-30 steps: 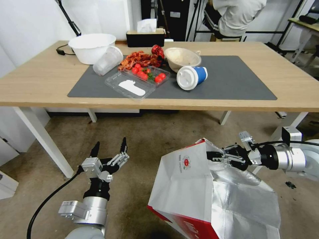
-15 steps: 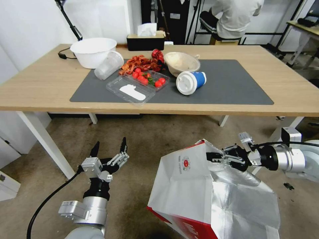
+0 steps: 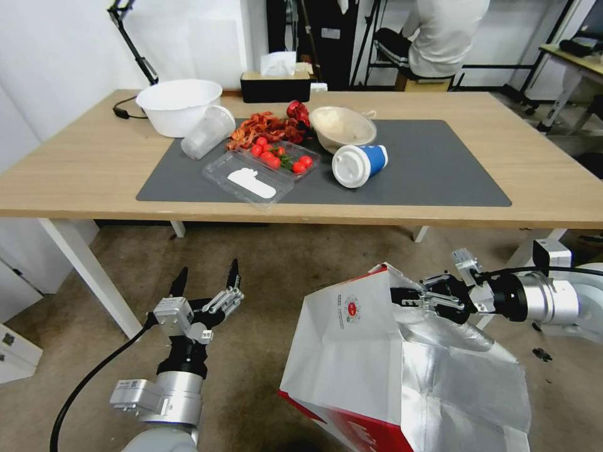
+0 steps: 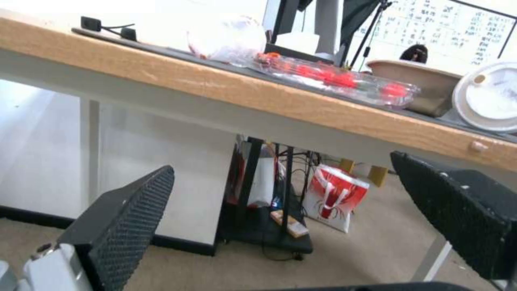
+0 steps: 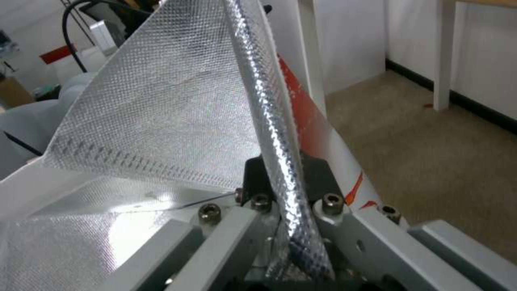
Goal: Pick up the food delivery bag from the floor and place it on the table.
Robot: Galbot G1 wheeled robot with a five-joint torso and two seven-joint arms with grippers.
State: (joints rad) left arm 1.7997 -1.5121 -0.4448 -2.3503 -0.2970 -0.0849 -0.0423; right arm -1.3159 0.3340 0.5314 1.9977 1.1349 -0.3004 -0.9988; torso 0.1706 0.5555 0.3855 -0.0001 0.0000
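Head view: the food delivery bag stands in front of the table, below the level of the tabletop's near edge; whether its base touches the floor cannot be told. Its white panel with the round red logo faces the robot's left, and the silver foil lining is exposed on the right side. The right gripper is clamped on the top rim of the bag near its upper corner. Right wrist view confirms the jaws pinched on a folded foil edge. The left gripper is held above the floor, to the left of the bag and apart from it, with fingers spread and nothing between them. On the table, the dark grey mat carries a blue cup lying on its side and a clear tray.
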